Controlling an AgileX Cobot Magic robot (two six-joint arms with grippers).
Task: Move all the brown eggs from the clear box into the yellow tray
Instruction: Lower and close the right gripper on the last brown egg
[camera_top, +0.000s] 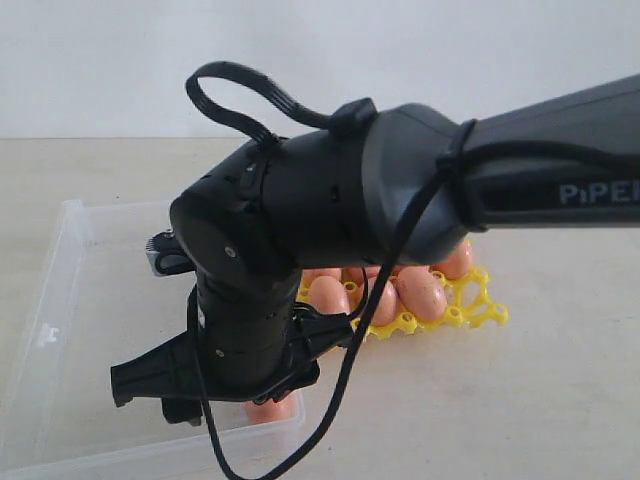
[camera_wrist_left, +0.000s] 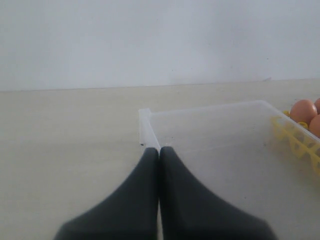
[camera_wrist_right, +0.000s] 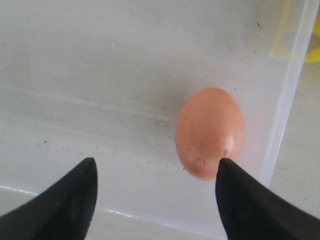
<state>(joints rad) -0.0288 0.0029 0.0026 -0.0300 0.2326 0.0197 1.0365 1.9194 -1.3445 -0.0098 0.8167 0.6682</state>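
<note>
One brown egg lies on the floor of the clear box, close to its side wall. My right gripper hangs open over it, the egg just off one fingertip and not held. From the exterior view the right arm reaches across the clear box with the gripper in view at its end; the egg peeks out under it. The yellow tray beside the box holds several brown eggs. My left gripper is shut on nothing, pointing at a corner of the box.
The box and tray sit on a pale tabletop in front of a white wall. A black cable loops down from the right arm over the box's near edge. The tray shows through the box wall in the left wrist view.
</note>
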